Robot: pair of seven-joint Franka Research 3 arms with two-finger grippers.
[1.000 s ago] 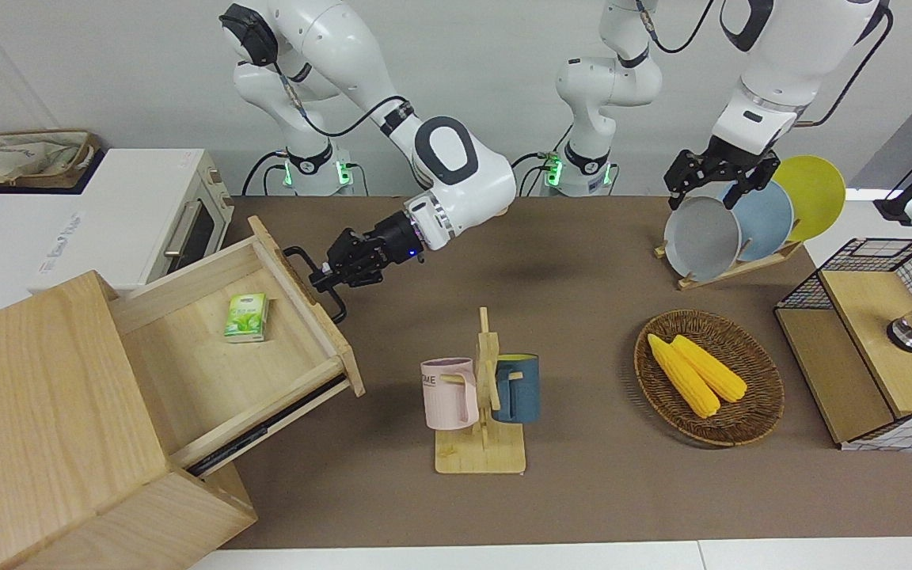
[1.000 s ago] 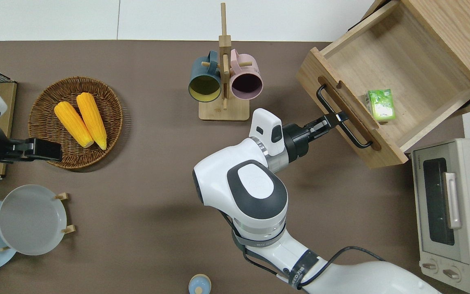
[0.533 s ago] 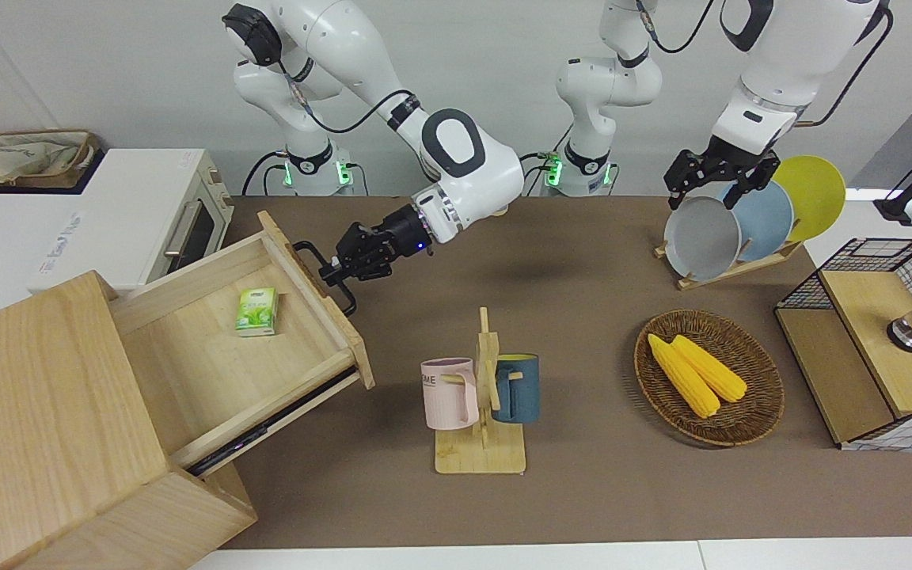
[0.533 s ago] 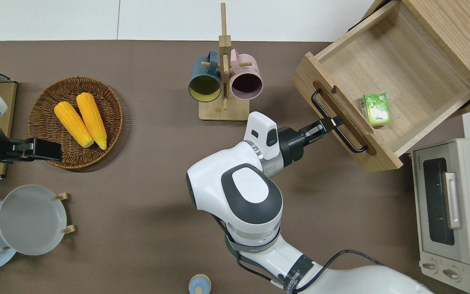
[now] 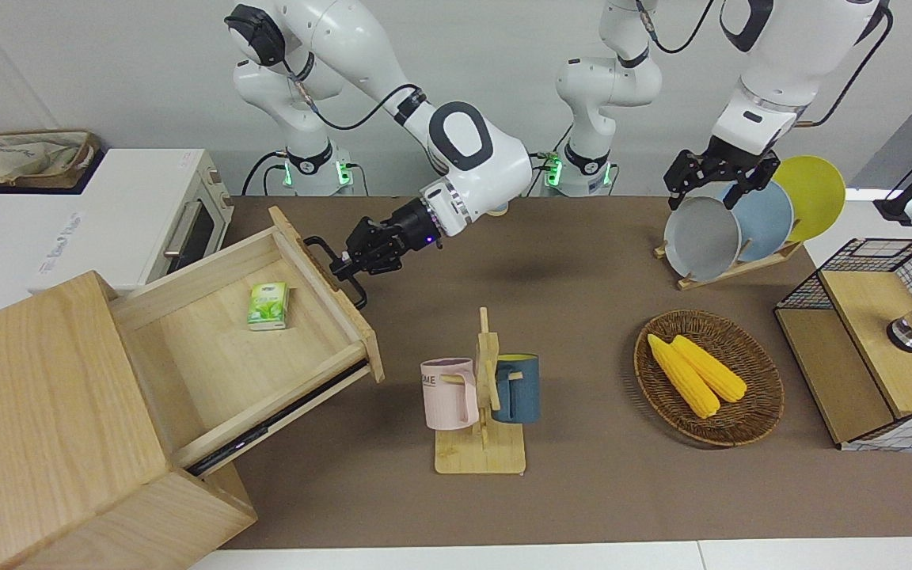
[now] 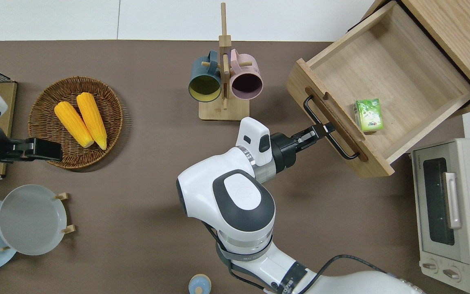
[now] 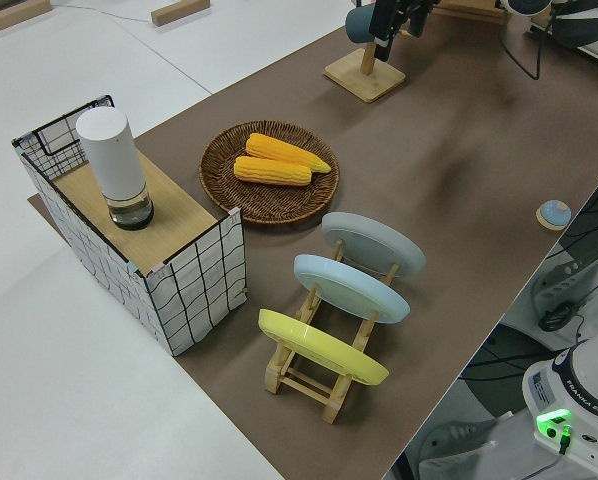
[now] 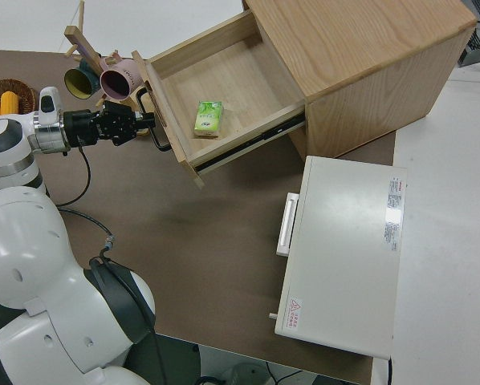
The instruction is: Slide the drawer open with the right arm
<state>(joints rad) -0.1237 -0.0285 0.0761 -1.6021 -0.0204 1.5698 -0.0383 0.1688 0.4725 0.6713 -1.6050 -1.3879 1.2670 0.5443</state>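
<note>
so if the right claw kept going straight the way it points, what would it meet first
The right claw is shut on the handle and points at the drawer, so it would probably meet the drawer's front panel first; the green box lies just inside.

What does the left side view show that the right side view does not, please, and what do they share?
Only the left side view shows the three plates standing in their wooden rack, the wire-mesh box with a white cylinder on it, and a small blue disc. Only the right side view shows the open drawer, the green packet inside it, the right gripper shut on the black handle, and the white toaster oven. Both show the basket of corn and the mug stand.
</note>
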